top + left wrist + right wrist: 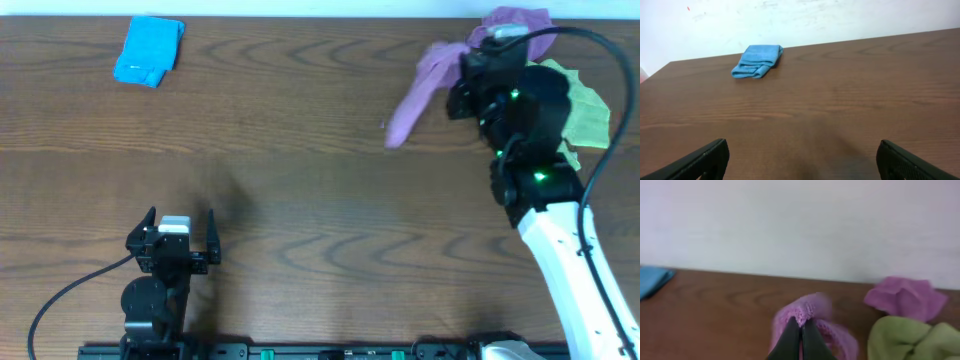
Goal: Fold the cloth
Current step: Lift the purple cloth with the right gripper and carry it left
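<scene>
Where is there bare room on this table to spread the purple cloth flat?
The table middle is bare, bordered by the blue cloth far left, the left gripper near, and the held purple cloth right. The far right corner is crowded: bunched purple cloth, lime-green towel, right gripper.

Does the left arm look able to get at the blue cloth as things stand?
Probably yes: only table lies between the open left gripper and the blue cloth, and the right gripper is far off, pinching the purple cloth.
</scene>
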Robot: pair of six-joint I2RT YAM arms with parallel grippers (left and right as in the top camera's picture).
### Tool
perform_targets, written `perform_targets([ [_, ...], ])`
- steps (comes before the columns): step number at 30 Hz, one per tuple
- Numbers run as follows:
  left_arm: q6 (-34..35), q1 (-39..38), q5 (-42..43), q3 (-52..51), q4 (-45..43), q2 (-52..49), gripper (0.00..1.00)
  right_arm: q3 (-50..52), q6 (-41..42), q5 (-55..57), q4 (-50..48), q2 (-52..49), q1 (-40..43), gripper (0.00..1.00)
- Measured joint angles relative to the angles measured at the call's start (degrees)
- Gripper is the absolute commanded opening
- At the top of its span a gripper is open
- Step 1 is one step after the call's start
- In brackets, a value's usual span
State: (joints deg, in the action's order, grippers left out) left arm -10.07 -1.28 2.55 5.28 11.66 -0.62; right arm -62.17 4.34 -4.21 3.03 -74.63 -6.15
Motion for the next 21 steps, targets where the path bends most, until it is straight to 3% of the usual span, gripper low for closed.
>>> perform_targets([
  [6, 0.0, 0.0, 0.0, 0.0, 0.0, 0.0, 0.95, -1.9, 0.7, -10.1, 2.0, 0.0, -2.6, 0.05],
  [7, 0.0, 0.0, 0.0, 0.0, 0.0, 0.0, 0.95, -1.9, 0.8, -13.0, 3.2, 0.0, -4.1, 0.21],
  [9, 0.0, 0.0, 0.0, 0.0, 0.0, 0.0, 0.95, -2.0, 1.2, -19.1, 6.6, -0.1, -8.1, 0.83],
  [10, 0.0, 0.0, 0.0, 0.0, 0.0, 0.0, 0.95, -2.0, 0.6, -21.5, 8.3, -0.2, -10.2, 0.99],
  [14, 0.0, 0.0, 0.0, 0.0, 0.0, 0.0, 0.95, -2.1, -2.7, -27.4, 13.7, -1.2, -17.4, 0.99],
  [21, 0.0, 0.0, 0.0, 0.0, 0.0, 0.0, 0.95, -2.3, -6.6, -24.6, 19.9, -1.4, -17.8, 0.99],
])
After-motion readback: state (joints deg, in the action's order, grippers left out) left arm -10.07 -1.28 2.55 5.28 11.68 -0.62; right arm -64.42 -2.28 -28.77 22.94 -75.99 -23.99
